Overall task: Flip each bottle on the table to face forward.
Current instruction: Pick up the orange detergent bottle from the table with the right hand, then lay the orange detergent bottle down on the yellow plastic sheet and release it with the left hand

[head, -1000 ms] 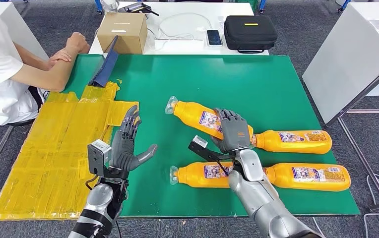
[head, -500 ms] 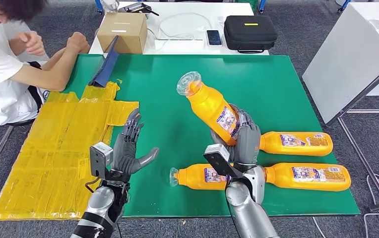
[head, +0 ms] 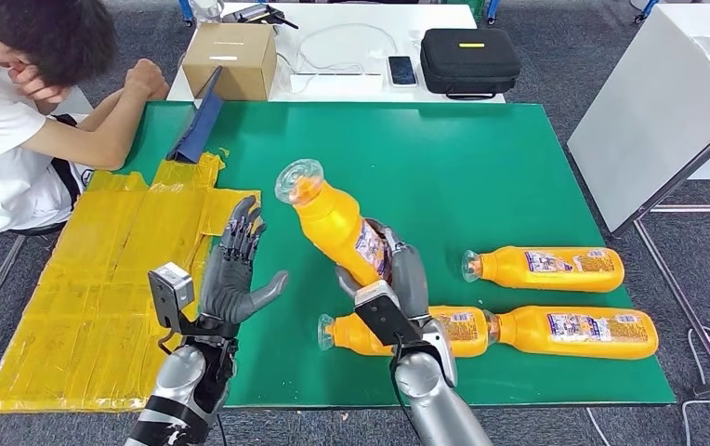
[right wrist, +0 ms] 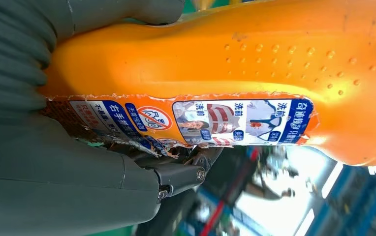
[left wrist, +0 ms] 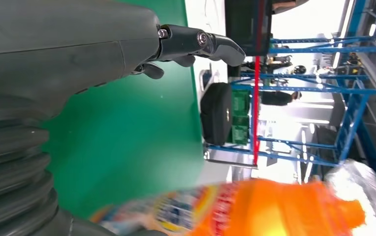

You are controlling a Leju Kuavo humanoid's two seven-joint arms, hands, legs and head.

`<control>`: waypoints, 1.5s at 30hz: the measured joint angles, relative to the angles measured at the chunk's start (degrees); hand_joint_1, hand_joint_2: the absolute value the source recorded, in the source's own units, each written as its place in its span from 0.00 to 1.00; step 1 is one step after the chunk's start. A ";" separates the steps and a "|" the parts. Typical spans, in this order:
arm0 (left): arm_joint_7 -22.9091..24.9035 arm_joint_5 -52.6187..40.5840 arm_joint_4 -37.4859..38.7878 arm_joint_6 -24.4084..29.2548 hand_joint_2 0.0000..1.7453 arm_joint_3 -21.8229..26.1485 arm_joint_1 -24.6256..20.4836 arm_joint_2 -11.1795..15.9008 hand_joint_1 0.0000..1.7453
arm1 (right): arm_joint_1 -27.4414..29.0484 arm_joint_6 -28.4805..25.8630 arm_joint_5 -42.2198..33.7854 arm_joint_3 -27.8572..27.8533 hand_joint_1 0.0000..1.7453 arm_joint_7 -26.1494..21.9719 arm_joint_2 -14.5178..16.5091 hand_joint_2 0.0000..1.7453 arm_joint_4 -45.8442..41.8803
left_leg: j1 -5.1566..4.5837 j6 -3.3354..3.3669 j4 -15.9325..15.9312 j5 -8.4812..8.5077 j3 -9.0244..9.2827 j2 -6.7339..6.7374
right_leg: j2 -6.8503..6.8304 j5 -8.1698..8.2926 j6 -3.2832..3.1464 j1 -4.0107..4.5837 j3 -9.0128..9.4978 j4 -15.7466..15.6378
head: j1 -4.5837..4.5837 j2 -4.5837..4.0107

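We see the right hand (head: pixel 396 276) gripping 1 orange plastic bottle with a clear cap (head: pixel 333 221), lifted and tilted over the green table (head: pixel 481 158). The left hand (head: pixel 237 274) is spread, holding nothing. We judge the bottle rigid and partly textured; grip the labelled waist.

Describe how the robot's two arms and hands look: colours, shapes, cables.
Both arms are silver, rounded metal segments. The left hand and right hand are dark grey, with darker jointed fingers. Each wrist bears a small boxy grey camera module with a thin black cable.
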 joint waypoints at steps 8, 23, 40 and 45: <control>0.52 1.34 -1.05 -2.18 1.00 -0.29 -0.13 0.28 0.00 | -2.05 3.18 -1.72 3.23 0.96 -0.89 2.18 1.00 6.72 | 0.00 0.00 0.00 0.01 0.00 -0.01 | 0.00 -0.01 -0.01 -0.01 -0.02 0.00 | 0.01 0.00; 0.55 1.37 -1.32 -2.25 1.00 -0.31 -0.15 0.30 0.00 | -2.82 3.47 -1.78 4.01 0.97 -0.95 2.66 1.00 8.95 | -0.01 0.00 0.00 0.00 0.00 0.00 | 0.00 0.00 0.00 -0.02 -0.02 0.00 | 0.01 0.00; 1.20 5.45 5.74 -8.76 1.00 -2.57 -4.01 0.30 0.91 | -4.66 1.61 0.25 8.38 0.99 -1.12 3.04 1.00 13.80 | 0.00 0.00 0.00 0.00 -0.01 0.00 | 0.00 0.00 0.00 -0.01 -0.03 0.00 | 0.01 0.01; 1.19 5.44 6.83 -8.84 1.00 -2.58 -4.38 0.27 1.00 | -5.00 1.56 0.13 8.68 0.99 -1.12 3.14 1.00 14.75 | 0.00 0.00 0.00 0.00 -0.01 0.01 | 0.00 0.00 0.00 -0.01 -0.04 0.00 | 0.01 0.01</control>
